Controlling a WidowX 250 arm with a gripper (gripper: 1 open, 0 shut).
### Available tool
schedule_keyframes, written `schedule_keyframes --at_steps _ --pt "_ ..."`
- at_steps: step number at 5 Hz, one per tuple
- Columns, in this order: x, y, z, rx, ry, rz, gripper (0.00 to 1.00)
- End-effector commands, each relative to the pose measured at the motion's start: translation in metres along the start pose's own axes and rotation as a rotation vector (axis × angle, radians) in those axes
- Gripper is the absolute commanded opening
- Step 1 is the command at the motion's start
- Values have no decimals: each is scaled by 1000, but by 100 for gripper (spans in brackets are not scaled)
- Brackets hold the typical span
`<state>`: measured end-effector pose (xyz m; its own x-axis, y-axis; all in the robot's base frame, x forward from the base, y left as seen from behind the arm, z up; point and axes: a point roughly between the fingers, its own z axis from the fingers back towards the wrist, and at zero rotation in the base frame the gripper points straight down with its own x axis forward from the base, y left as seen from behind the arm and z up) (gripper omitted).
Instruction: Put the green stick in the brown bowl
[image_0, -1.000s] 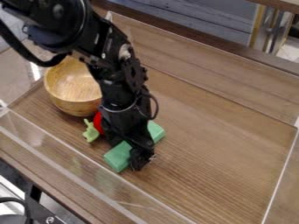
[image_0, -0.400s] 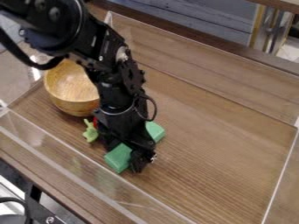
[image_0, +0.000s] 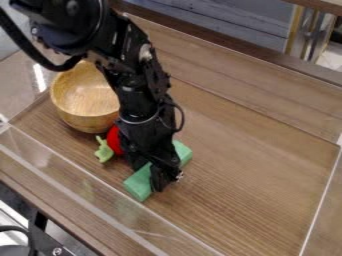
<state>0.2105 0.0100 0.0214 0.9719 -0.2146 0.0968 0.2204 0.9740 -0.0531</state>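
Green stick (image_0: 156, 170): lies lower centre on the wooden surface (image_0: 254, 130), right of the brown bowl (image_0: 83, 98); gripper (image_0: 163, 168) jaws, wide apart a second ago, now narrowing around it, full clamp unconfirmed; likely grasp phase, lift pending.

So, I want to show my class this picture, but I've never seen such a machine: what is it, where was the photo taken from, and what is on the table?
It is one black robot arm, photographed from above and to one side of a wooden table. Its gripper points down over a green stick, with a jaw on either side of it. Whether it already grips the stick cannot be told. Beside it lie a red piece and a small light-green piece. A brown wooden bowl stands behind, empty in the part that shows.
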Motion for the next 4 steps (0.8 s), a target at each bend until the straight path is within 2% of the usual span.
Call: schedule_keyframes --at_steps 1,4 --pt "12 1 11 10 -61 -37 0" --pt "16 -2 20 -2 -102 -105 0"
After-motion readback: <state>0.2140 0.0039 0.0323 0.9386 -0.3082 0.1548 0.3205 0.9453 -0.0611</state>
